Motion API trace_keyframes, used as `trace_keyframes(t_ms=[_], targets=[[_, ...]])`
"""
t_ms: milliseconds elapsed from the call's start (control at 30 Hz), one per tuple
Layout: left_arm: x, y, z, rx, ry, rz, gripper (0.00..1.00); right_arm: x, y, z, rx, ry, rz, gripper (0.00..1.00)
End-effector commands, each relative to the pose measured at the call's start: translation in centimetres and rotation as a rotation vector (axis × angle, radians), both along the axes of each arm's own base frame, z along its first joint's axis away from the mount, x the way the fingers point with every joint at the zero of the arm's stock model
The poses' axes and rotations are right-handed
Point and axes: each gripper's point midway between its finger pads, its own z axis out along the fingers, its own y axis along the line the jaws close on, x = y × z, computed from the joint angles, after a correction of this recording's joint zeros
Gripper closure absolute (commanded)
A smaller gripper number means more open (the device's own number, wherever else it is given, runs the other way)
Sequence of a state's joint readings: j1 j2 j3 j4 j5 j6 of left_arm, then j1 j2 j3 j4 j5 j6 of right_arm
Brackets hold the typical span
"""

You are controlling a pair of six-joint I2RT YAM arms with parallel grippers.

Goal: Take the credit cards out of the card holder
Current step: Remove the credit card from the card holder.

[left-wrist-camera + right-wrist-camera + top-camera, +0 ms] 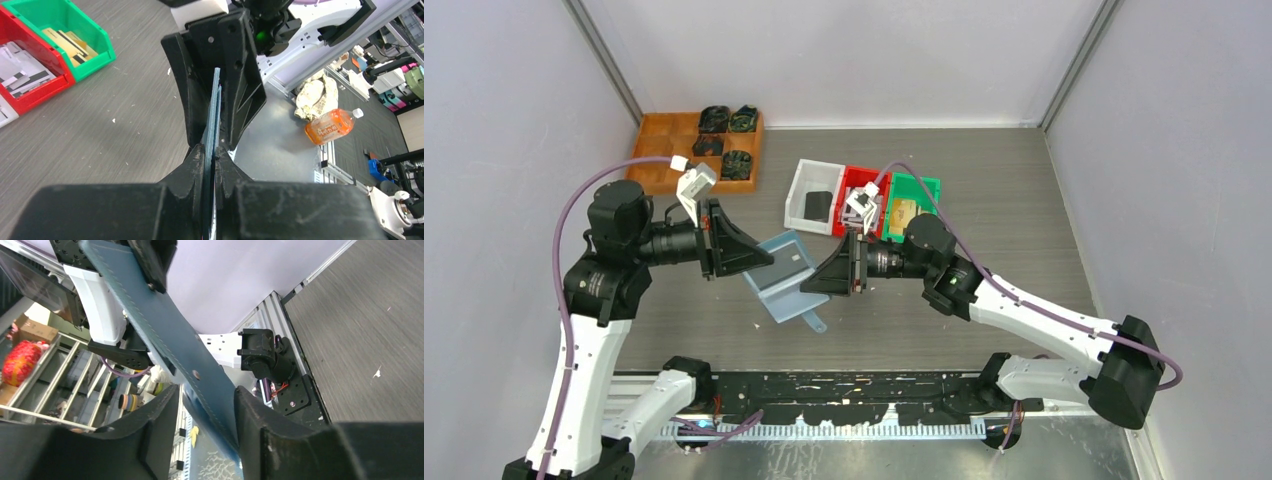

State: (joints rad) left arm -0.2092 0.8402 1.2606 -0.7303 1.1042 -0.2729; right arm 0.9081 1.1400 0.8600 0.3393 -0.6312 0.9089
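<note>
Grey tabletop [1024, 220] below: the card holder [782, 275] is held aloft, pinched by the left gripper [759, 255], with the right gripper [812, 283] closing on its edge. Gold credit cards [903, 212] are seen lying in the green bin [929, 183]; whether more are inside cannot be told

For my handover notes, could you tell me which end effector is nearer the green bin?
Right. The right end effector is closing on the card holder to the left of the green bin; the left end effector holds it farther left.
</note>
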Motion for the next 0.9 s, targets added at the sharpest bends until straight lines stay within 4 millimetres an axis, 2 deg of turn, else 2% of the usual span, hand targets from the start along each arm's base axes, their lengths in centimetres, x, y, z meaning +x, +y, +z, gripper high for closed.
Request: trace_keyframes(t_ms=[0,133,267,300,367,433,533,867], targets=[[0.7,-0.1,2.6,-0.039,-0.091,0.028,1.00,-0.4,-0.1,2.1,0.097,-0.003,0.002,0.54],[1.6,0.2,2.4,-0.024,-0.125,0.079,1.00,-0.5,-0.3,2.4,0.109,0.007,-0.003,0.65],[1.7,0.3,2.0,-0.015,-0.139,0.090,1.00,0.6,-0.1,2.6,0.097,0.020,-0.055,0.80],[1.4,0.3,1.9,-0.016,-0.131,0.080,0.96,1.0,0.0,2.5,0.091,0.029,-0.077,0.84],[0.9,0.2,1.6,-0.020,-0.113,0.052,0.77,1.6,0.1,2.7,0.090,0.034,-0.109,0.90],[0.5,0.1,1.4,-0.021,-0.101,0.036,0.69,1.7,0.2,2.9,0.091,0.027,-0.109,0.92],[0.2,0.3,1.2,-0.006,-0.118,0.034,0.68,1.6,0.1,2.6,0.072,0.022,-0.107,0.93],[0.6,0.8,0.4,0.033,-0.164,0.076,0.75,1.1,-0.2,2.8,0.058,0.015,-0.091,0.94]])
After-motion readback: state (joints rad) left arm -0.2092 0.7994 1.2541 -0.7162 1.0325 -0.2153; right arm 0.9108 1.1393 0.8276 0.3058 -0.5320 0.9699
